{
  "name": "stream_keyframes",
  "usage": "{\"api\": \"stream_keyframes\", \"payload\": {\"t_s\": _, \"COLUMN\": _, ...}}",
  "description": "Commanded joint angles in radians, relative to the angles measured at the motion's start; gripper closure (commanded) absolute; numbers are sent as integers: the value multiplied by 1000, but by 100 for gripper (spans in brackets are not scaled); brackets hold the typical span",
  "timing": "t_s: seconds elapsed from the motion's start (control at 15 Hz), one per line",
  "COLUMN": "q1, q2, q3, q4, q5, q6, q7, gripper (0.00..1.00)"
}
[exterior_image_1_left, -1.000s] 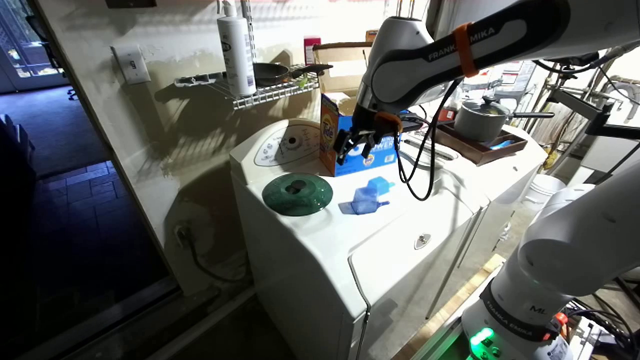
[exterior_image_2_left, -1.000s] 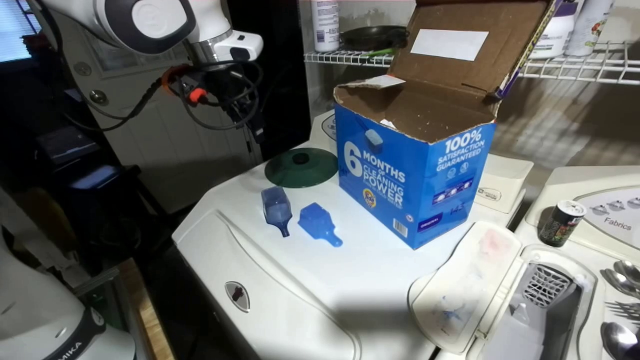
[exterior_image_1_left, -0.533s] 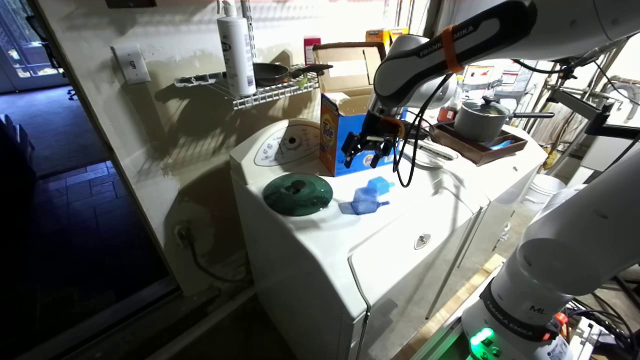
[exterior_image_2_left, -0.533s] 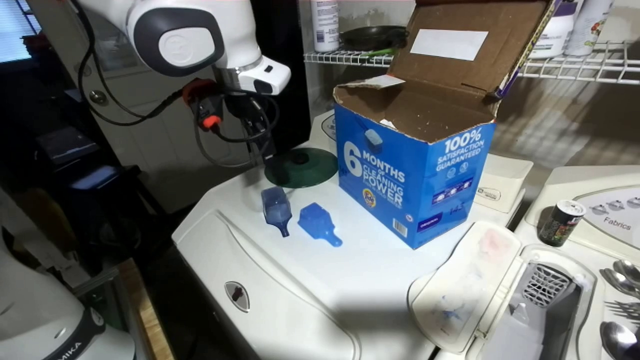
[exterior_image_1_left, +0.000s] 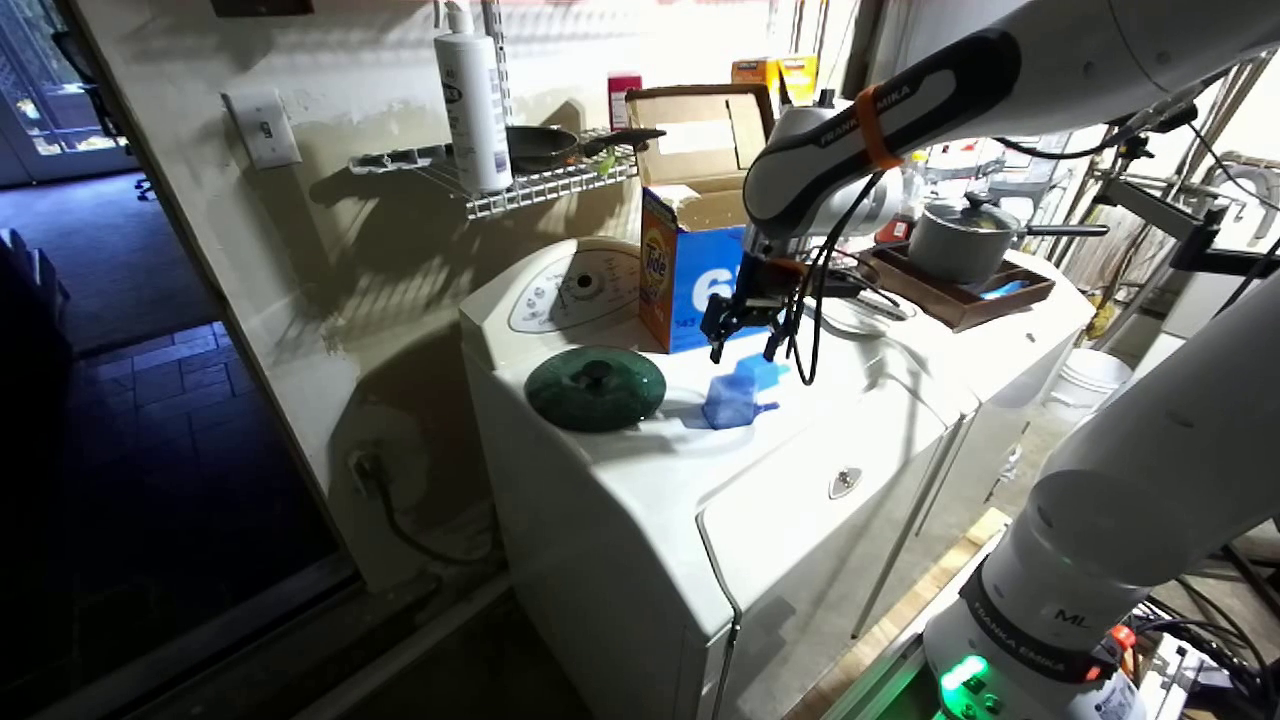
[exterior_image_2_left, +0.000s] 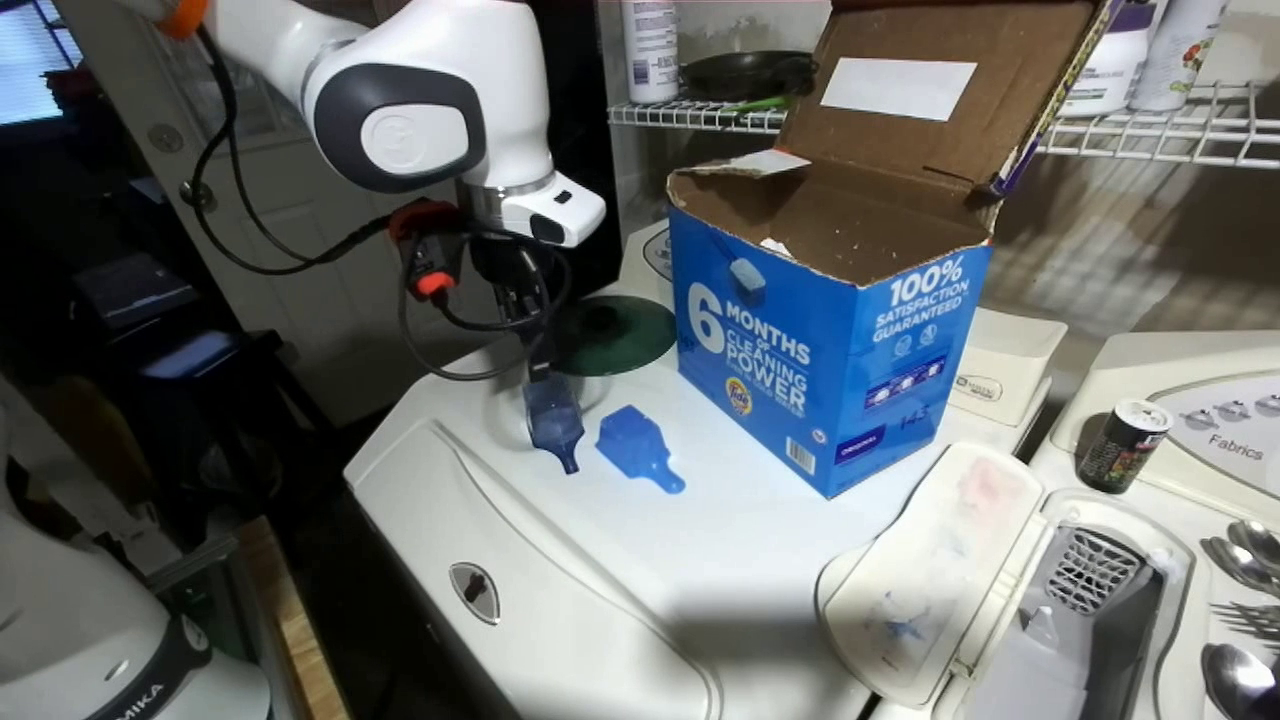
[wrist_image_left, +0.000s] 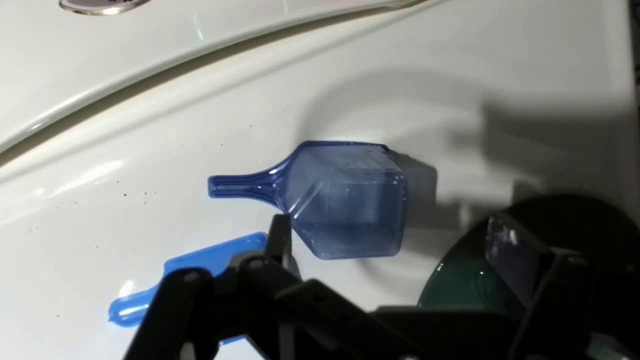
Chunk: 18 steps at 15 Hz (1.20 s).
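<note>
Widely agape, the empty hand (exterior_image_1_left: 743, 352).

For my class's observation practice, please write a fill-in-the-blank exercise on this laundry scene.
The gripper is not shut but ____.
The darker scoop and the brighter scoop are both coloured ____.
The round lid is coloured ____.
The detergent box advertises ____ months of cleaning power.
Missing words: open; blue; green; six.

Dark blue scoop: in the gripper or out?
Out. The dark blue scoop lies on the white machine; the gripper is open near it, and the wrist view shows its fingers wide apart, not closed on it.
</note>
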Motion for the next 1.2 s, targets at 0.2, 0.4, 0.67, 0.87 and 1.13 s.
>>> {"api": "stream_keyframes", "payload": {"t_s": 0.2, "q1": -53, "q2": 58, "q3": 32, "q4": 16, "q5": -177, "q6": -21, "q7": 91, "gripper": 0}}
{"api": "stream_keyframes", "payload": {"t_s": 0.4, "q1": -44, "q2": 75, "q3": 28, "q4": 10, "q5": -180, "q6": 10, "q7": 62, "gripper": 0}}
{"api": "stream_keyframes", "payload": {"t_s": 0.67, "q1": -37, "q2": 91, "q3": 27, "q4": 9, "q5": -174, "q6": 53, "q7": 23, "gripper": 0}}
{"api": "stream_keyframes", "payload": {"t_s": 0.87, "q1": -32, "q2": 111, "q3": 26, "q4": 13, "q5": -162, "q6": 93, "q7": -12, "gripper": 0}}
{"api": "stream_keyframes", "payload": {"t_s": 1.13, "q1": -22, "q2": 140, "q3": 21, "q4": 22, "q5": -127, "q6": 133, "q7": -65, "gripper": 0}}
